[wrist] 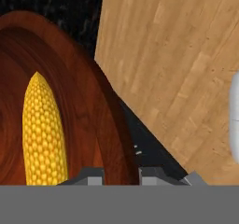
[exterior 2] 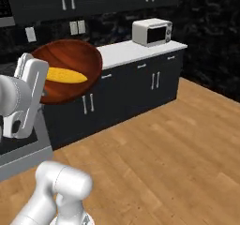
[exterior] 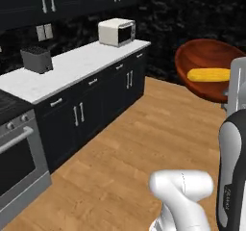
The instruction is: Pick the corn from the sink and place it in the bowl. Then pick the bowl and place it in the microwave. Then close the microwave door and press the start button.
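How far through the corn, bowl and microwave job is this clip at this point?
Done: the corn lies inside the bowl. In hand: the gripper is shut on the bowl's rim and carries it in the air above the wooden floor, away from any counter. Left: setting the bowl in the microwave, closing its door and pressing start.

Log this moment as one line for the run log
stage: carrying bowl | gripper: jaws clamped on bowl rim | corn: inside bowl | bowl: tilted, above wooden floor
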You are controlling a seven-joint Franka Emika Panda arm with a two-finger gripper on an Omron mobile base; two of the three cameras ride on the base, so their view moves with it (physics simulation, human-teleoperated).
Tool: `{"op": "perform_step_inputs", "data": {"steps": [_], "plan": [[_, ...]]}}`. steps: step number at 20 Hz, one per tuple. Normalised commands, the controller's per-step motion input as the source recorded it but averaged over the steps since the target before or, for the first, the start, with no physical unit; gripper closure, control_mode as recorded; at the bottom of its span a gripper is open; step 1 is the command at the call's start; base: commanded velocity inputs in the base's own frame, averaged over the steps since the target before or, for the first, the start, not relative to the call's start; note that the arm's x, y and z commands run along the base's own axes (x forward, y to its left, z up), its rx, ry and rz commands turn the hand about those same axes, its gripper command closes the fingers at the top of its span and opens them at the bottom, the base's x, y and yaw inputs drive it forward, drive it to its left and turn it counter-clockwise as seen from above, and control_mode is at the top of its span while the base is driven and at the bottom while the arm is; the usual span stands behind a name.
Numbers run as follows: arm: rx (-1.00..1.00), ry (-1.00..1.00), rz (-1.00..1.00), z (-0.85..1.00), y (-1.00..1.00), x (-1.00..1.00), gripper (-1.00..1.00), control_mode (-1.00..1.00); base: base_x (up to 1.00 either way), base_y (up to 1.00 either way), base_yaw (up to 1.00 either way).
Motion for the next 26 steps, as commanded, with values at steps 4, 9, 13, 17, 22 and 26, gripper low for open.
{"op": "perform_step_inputs", "data": {"steps": [4, 9, 13, 17, 22, 26], "plan": [[0.00, 0.00, 0.00, 0.00, 0.00, 0.00, 1.00, 1.00, 0.00, 0.00, 1.00], [0.00, 0.00, 0.00, 0.00, 0.00, 0.00, 1.00, 1.00, 0.00, 0.00, 1.00], [0.00, 0.00, 0.00, 0.00, 0.00, 0.00, 1.00, 1.00, 0.00, 0.00, 1.00], [0.00, 0.00, 0.00, 0.00, 0.00, 0.00, 1.00, 1.00, 0.19, -0.27, 0.90], [0.00, 0.00, 0.00, 0.00, 0.00, 0.00, 1.00, 1.00, 0.41, -0.94, 0.50], [0.00, 0.00, 0.00, 0.00, 0.00, 0.00, 1.00, 1.00, 0.31, -1.00, 0.33]]}}
